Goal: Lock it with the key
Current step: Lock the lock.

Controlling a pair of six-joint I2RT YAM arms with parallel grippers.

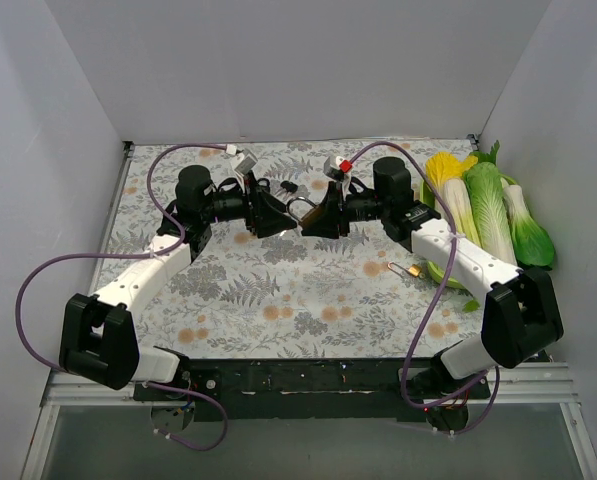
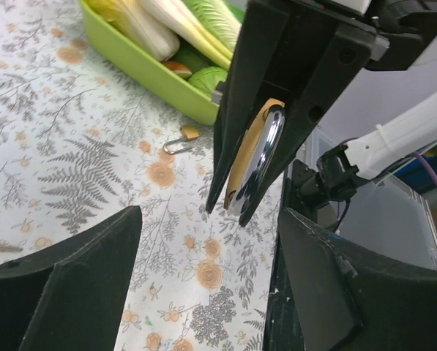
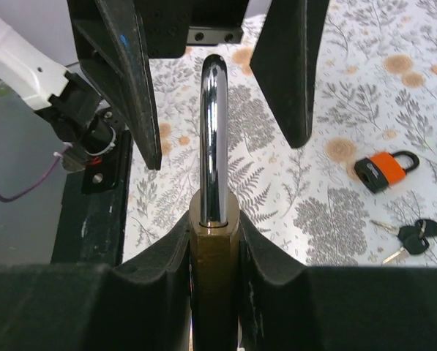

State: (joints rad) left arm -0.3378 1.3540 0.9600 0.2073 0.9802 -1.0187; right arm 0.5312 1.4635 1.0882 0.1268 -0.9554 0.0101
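Observation:
My right gripper is shut on the body of a brass padlock, holding it off the table with its chrome shackle pointing at my left gripper. In the top view the two grippers meet mid-table around the padlock. My left gripper is open and empty. Its fingers stand on either side of the shackle without touching it. The left wrist view shows the padlock edge-on between the right fingers. A bunch of black-headed keys lies on the cloth; no gripper holds a key.
An orange padlock lies near the keys. A small brass padlock lies open on the floral cloth, beside a green tray of cabbages at the right wall. White walls enclose the table.

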